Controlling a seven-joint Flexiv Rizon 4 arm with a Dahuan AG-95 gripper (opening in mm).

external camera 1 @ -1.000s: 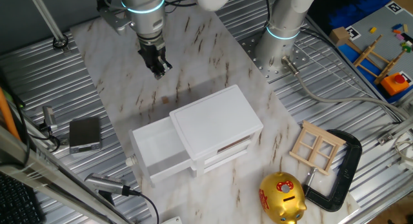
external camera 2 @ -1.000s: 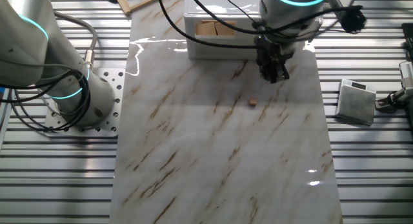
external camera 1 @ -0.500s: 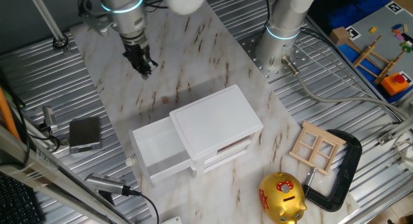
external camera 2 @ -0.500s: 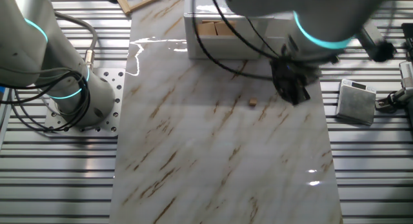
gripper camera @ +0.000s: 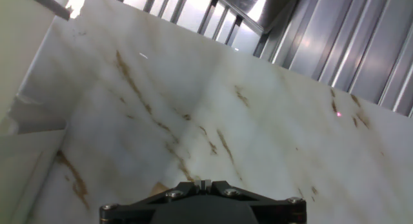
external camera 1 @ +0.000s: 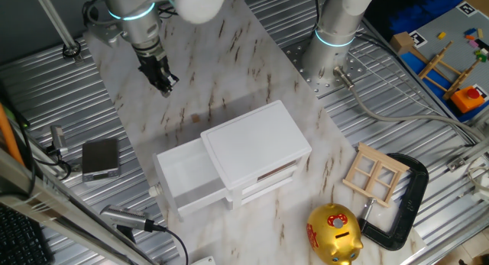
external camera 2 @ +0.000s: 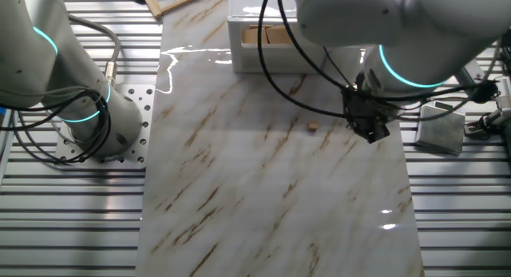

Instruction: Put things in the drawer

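Note:
The tiny brown block [external camera 2: 313,126] lies on the marble board, a short way in front of the white cabinet [external camera 1: 256,147]; it shows faintly in one fixed view [external camera 1: 196,117]. The top drawer [external camera 1: 186,179] is pulled open, and in the other fixed view wooden pieces show through an opening in the cabinet's side. My gripper [external camera 1: 163,84] hangs over the board, off to the side of the block [external camera 2: 371,132], with its fingers pressed together and nothing between them. In the hand view the fingertips [gripper camera: 204,183] meet over bare marble.
A gold piggy bank [external camera 1: 334,233], a wooden window frame [external camera 1: 376,172] and a black clamp [external camera 1: 405,196] lie beyond the cabinet. A grey box [external camera 1: 100,158] sits off the board on the ribbed table. A second arm's base [external camera 1: 328,51] stands beside the board.
My gripper has moved sideways away from the cabinet and the block, toward the board's edge. The block and drawer have not moved.

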